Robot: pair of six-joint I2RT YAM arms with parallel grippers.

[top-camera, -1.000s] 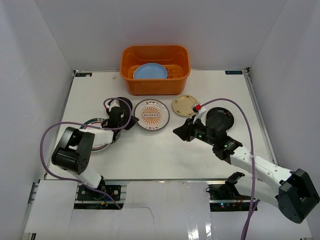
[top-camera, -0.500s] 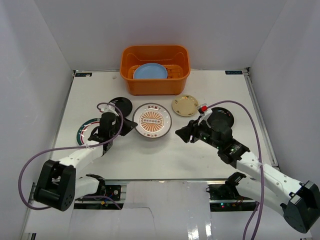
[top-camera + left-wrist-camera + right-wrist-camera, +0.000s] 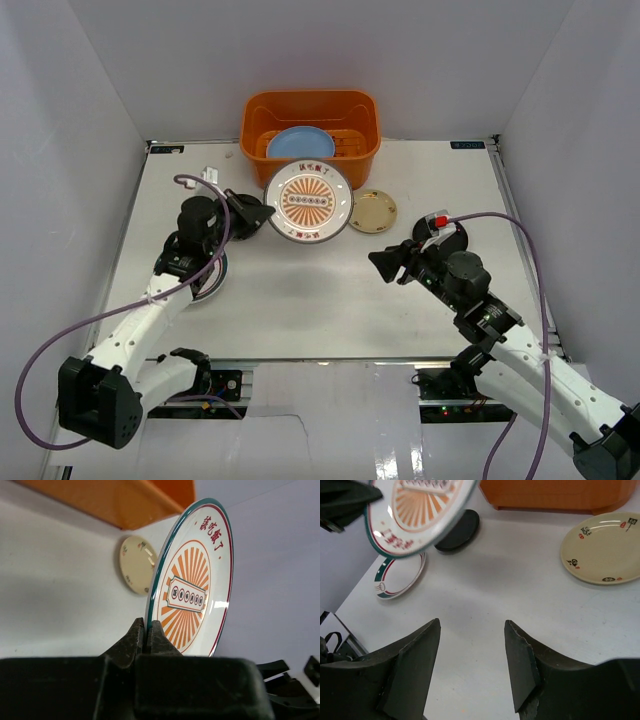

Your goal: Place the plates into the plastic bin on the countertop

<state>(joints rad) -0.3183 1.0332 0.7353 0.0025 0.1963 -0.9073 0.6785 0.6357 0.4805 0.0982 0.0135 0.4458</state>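
Observation:
My left gripper [image 3: 262,212] is shut on the rim of the white plate with the orange sunburst [image 3: 310,202]. It holds that plate lifted and tilted just in front of the orange plastic bin [image 3: 310,172]. The left wrist view shows the jaws [image 3: 146,628] pinching the plate's edge [image 3: 192,590]. A blue plate [image 3: 300,145] lies in the bin. A small tan plate [image 3: 371,211] lies on the white countertop [image 3: 320,300]. My right gripper [image 3: 385,265] is open and empty above bare countertop [image 3: 472,622].
A dark-rimmed patterned plate [image 3: 400,575] lies at the left, partly under my left arm [image 3: 205,282]. One glossy black plate [image 3: 457,525] lies near the left gripper. Another black plate [image 3: 452,236] is partly hidden behind my right arm. White walls enclose the countertop.
My left gripper took the sunburst plate off the countertop and raised it, tilted, toward the bin. My right arm shifted slightly to the right and its gripper opened wider.

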